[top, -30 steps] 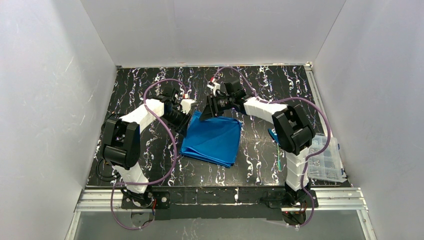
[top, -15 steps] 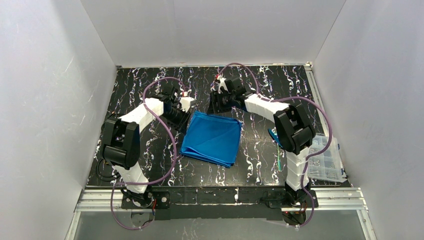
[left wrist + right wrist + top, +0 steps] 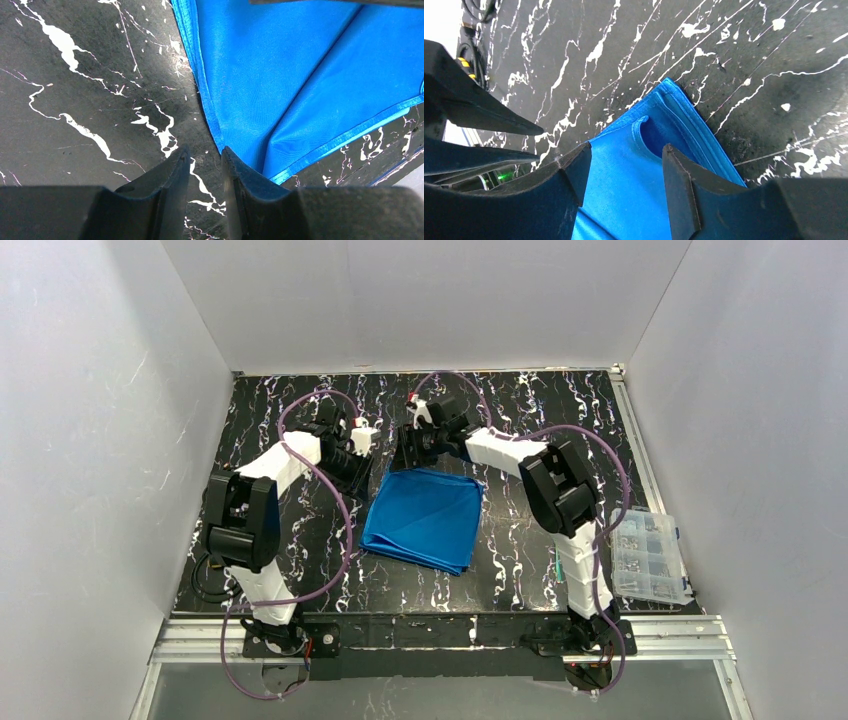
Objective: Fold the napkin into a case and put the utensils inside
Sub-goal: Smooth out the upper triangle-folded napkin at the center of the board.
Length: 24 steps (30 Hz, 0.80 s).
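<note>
Top view: the napkin point(image 3: 425, 520) lies in the centre of the frame on the black marbled table point(image 3: 520, 410), already doubled into a layered, roughly square pad with a diagonal flap across it. It is not yet a wedge-shaped case. Both arms reach to its upper edge, one at each side of the upper-left corner.

Left wrist view: the left gripper point(image 3: 204, 154), at lower centre, has its jaws only narrowly parted. Bare table shows through the gap and it holds nothing. The hemmed corner of the cloth sits just beside its right-hand finger, probably so that this corner can be pinched or pinned for the next fold.

Right wrist view: the right gripper point(image 3: 626, 150) has its jaws well apart and empty. They straddle the cloth where the top layer bulges into a small raised loop, a position suited to taking or flattening that layer.

The utensils cannot be made out. A clear organiser box point(image 3: 650, 558) stands at lower right.
</note>
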Tool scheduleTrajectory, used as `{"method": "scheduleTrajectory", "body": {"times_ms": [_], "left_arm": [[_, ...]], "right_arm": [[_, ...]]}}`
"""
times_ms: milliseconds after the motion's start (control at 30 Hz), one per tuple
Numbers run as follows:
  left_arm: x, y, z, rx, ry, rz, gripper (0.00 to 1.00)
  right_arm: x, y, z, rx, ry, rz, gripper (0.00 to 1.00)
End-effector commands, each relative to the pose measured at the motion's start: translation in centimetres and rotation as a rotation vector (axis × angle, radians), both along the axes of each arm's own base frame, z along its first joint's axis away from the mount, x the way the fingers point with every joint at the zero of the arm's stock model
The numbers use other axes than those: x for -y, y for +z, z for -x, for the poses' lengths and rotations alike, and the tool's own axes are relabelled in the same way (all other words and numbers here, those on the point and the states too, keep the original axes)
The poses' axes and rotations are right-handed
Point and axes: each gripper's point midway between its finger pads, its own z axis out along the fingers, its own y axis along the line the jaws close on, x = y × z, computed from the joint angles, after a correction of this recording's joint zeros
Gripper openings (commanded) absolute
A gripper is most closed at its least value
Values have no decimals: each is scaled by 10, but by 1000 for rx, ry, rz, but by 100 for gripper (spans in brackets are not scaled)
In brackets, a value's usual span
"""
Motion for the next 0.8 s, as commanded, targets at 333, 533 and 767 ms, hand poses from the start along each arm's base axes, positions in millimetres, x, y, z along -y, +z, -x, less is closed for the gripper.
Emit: {"method": "scheduleTrajectory", "body": {"times_ms": [333,533,767], "left_arm": [[-7,2,-1,-27,20,27,28],[-8,2,-2,-28,22,28,28],[-9,6,-5,-19,23,29,28]], "right_arm": [[-30,2,8,-51,121,-77,56],[-36,3,12,-89,183,-86,54],[-34,6,13,-87,188,-69,52]]}}
